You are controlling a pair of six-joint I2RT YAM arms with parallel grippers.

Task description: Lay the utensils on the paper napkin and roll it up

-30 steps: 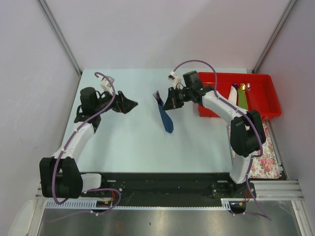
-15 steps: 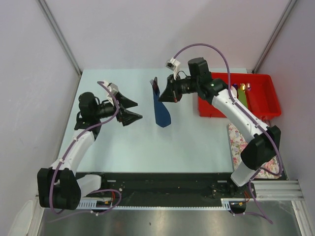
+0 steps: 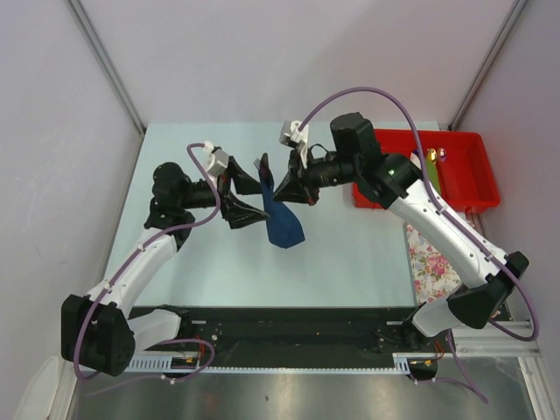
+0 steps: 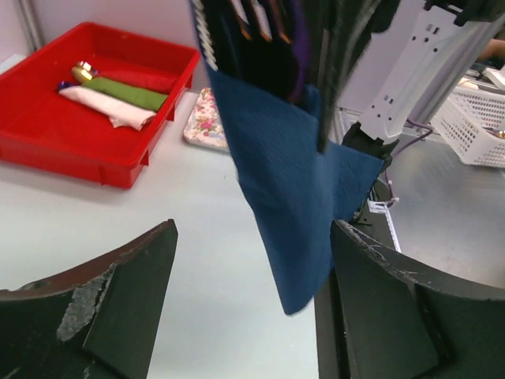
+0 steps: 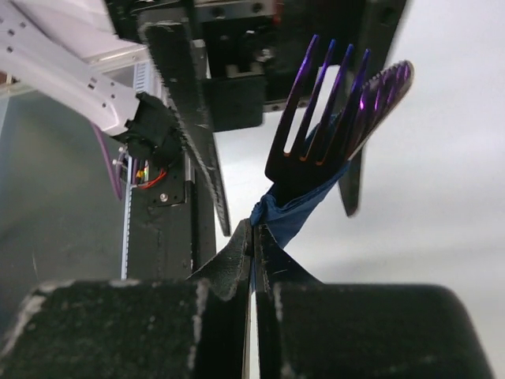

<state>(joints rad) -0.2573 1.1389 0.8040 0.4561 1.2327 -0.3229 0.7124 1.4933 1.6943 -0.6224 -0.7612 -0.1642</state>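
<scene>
Open table point(image 3: 350, 262) stretches from the left wall of the red tray point(image 3: 472, 203) across to the table's left edge. The tray itself sits in the far right corner, its long side along the far edge. A white roll point(image 4: 102, 106) and a green roll point(image 4: 126, 91) lie side by side inside the tray. A flowered cloth point(image 3: 433, 262) lies just on the near side of the tray, along the table's right edge. Both arms reach over the open stretch and meet well to the left of the tray, above the surface rather than on it.

The right gripper point(image 3: 282, 194) is pinched tight on the paper napkin point(image 3: 282, 223). In the right wrist view its two fingers point(image 5: 229, 268) press flat together with dark blue paper caught between them. The napkin hangs from this pinch as a loose, tapering fold with its lower corner pointing down towards the table, left of the tray. The utensils point(image 3: 262, 164) stick out of the napkin's top. A dark fork point(image 5: 316, 134) with a purple sheen shows its tines, and another piece stands behind it.

The left gripper point(image 3: 259, 200) faces the tray with its jaws spread wide. In the left wrist view the napkin hangs in the gap between its fingers point(image 4: 118, 300). The fold lies closer to the finger on the right of that view. Whether the paper touches that finger cannot be told.
</scene>
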